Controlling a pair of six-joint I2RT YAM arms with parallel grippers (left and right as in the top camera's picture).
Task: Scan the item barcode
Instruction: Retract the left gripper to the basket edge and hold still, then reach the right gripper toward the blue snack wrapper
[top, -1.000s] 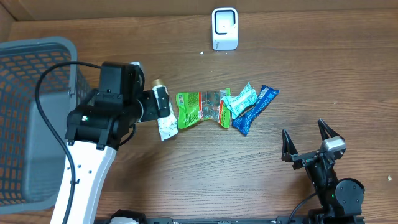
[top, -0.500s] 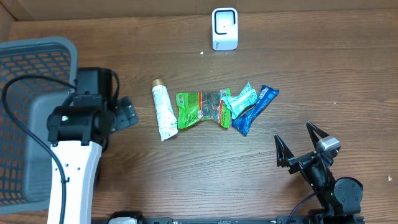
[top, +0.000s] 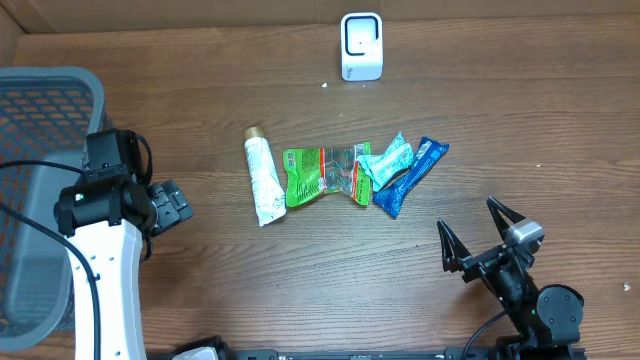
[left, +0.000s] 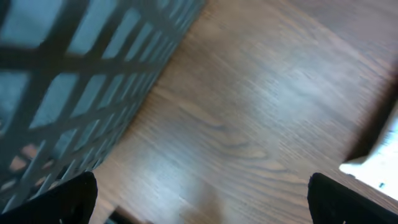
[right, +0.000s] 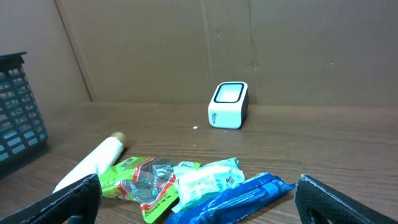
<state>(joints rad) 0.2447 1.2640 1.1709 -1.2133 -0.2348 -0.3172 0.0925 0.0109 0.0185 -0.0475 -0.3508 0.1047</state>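
Note:
Several items lie in a row mid-table: a white tube (top: 262, 180), a green packet (top: 318, 175), a teal packet (top: 386, 160) and a blue packet (top: 410, 176). The white barcode scanner (top: 361, 46) stands at the far edge. My left gripper (top: 170, 207) is open and empty, left of the tube and beside the basket. My right gripper (top: 482, 232) is open and empty near the front edge, facing the packets. The right wrist view has the scanner (right: 228, 104), tube (right: 93, 163), green packet (right: 134, 183), teal packet (right: 208, 177) and blue packet (right: 239, 198) beyond its spread fingers.
A grey mesh basket (top: 40, 200) fills the table's left side; its wall (left: 68, 81) shows blurred in the left wrist view over bare wood. Cardboard walls stand behind the scanner. Bare wood lies between the packets and my right gripper.
My left arm has pulled back leftward from the white tube to beside the basket, leaving the tube lying uncovered. My right gripper has edged slightly left. Both stay open.

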